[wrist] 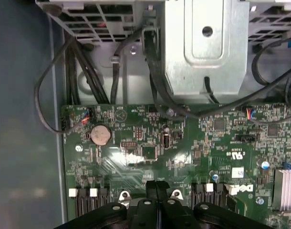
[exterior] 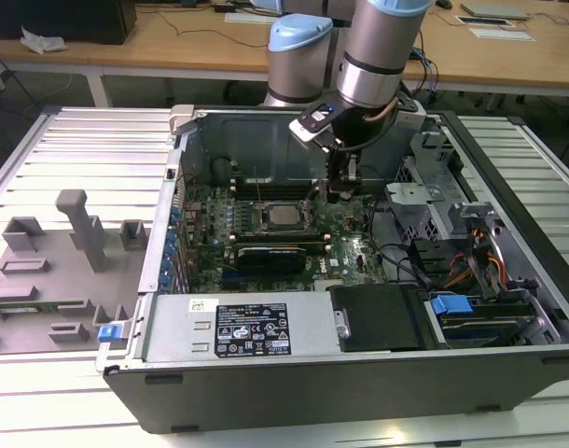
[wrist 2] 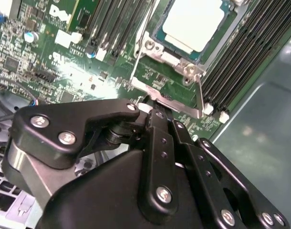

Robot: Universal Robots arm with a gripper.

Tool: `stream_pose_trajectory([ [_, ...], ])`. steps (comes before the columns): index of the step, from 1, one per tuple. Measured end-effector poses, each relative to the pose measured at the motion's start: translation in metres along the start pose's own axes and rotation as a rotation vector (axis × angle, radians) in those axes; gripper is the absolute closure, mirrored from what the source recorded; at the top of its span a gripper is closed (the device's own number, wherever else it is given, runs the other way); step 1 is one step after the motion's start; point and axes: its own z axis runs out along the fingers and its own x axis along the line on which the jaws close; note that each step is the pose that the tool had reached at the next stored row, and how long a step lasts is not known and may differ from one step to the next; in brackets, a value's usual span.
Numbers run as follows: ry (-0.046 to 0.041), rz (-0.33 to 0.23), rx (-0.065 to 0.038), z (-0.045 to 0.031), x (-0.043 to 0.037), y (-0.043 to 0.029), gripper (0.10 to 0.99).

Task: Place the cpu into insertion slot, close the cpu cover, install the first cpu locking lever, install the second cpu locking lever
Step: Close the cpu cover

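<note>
The cpu (wrist 2: pixel 191 21) was seated in the socket (exterior: pixel 264 220), framed by the cover (wrist 2: pixel 164 53). The tool (exterior: pixel 339 193) was held narrow, fingers (wrist: pixel 151 187) pressed together, just beside the socket on the exterior view's right, close to a lever (wrist 2: pixel 201 98).

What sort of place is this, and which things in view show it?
Probably a robotics lab or test workshop: a robot arm reaches into an open computer case that lies on a slatted metal bench, with wooden desks behind.
</note>
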Motion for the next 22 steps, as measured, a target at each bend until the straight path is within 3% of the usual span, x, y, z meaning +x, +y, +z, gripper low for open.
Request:
stream_pose_trajectory([
  [8,0.0,0.0,-0.003,0.0013,-0.0002,-0.0147,0.98],
  [10,0.0,0.0,-0.005,0.0021,-0.0004,-0.023,0.98],
  [17,0.0,0.0,-0.008,0.0029,-0.0005,-0.0326,0.98],
  [19,0.0008,0.0,-0.02,0.0035,-0.0005,-0.0372,0.98],
  [22,0.0052,0.002,-0.073,0.0058,-0.0007,-0.0507,0.98],
])
